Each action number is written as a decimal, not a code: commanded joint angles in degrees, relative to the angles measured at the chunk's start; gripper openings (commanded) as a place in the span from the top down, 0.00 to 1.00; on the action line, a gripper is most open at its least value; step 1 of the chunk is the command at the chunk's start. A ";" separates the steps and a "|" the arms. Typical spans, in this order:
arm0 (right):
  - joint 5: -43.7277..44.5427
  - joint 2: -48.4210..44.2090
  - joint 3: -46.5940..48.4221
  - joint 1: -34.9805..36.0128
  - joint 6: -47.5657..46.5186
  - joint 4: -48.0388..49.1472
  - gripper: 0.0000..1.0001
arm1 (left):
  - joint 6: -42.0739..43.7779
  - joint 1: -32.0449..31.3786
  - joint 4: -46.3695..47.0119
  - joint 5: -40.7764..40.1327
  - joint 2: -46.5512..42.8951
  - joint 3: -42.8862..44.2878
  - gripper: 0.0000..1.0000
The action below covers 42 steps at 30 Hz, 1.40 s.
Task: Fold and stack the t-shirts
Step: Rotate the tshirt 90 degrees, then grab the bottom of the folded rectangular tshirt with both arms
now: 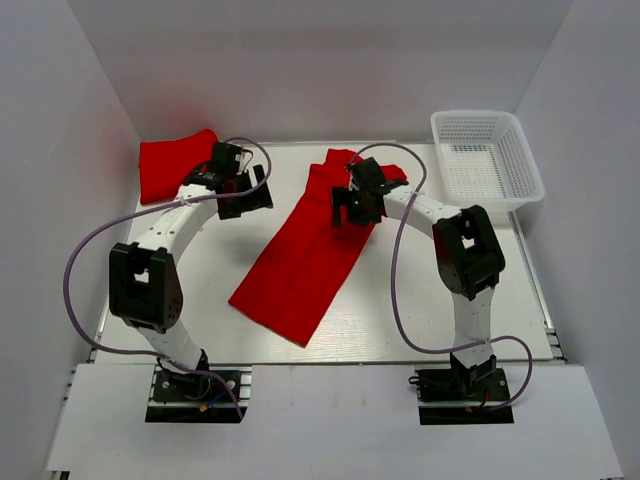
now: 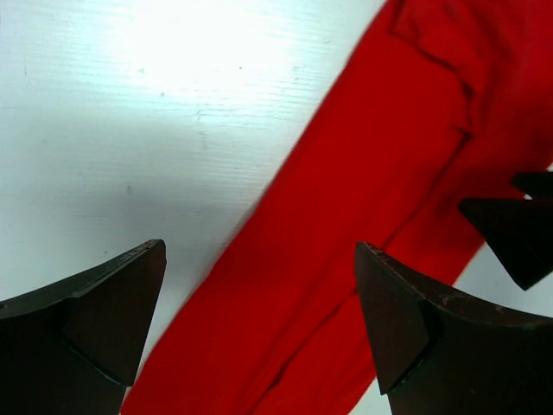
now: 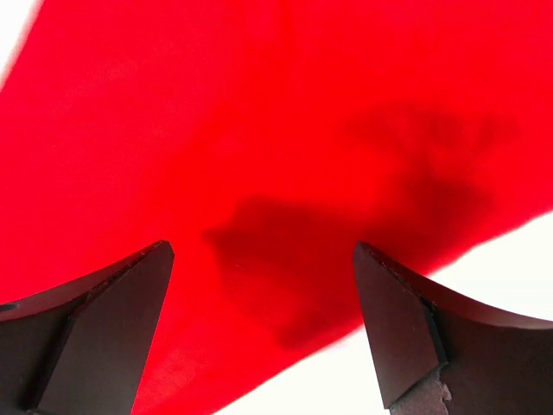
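Our left arm [image 1: 168, 226] and right arm [image 1: 421, 207] are white with black joint housings, with 1 lilac cable [image 1: 66, 270] each. The left gripper [image 2: 259, 251] and right gripper [image 3: 262, 246] have dark wedge-shaped fingers [image 2: 95, 320].

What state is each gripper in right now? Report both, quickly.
Left gripper: open, holding nothing, beside the long t-shirt.
Right gripper: open, holding nothing, just above the same t-shirt.

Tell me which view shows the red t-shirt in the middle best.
The top external view: it shows the t-shirt at full length. The left wrist view shows only a strip; the right wrist view, only close-up cloth.
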 commanded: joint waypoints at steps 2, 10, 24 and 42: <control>0.15 -0.52 -1.18 -1.90 3.38 -0.45 0.10 | -0.30 0.64 0.77 -0.18 -2.25 0.80 0.00; 0.41 7.83 2.60 -5.32 1.71 -2.56 0.10 | -1.00 1.17 -1.42 -1.60 -4.97 -6.50 0.00; -3.00 6.44 12.98 -15.00 -7.68 -8.44 0.10 | 5.32 -3.21 11.59 21.46 -11.82 -30.68 0.00; -9.66 -42.26 -40.89 -5.07 7.15 -4.94 0.10 | 7.35 -16.23 12.99 7.64 -11.74 -35.59 0.06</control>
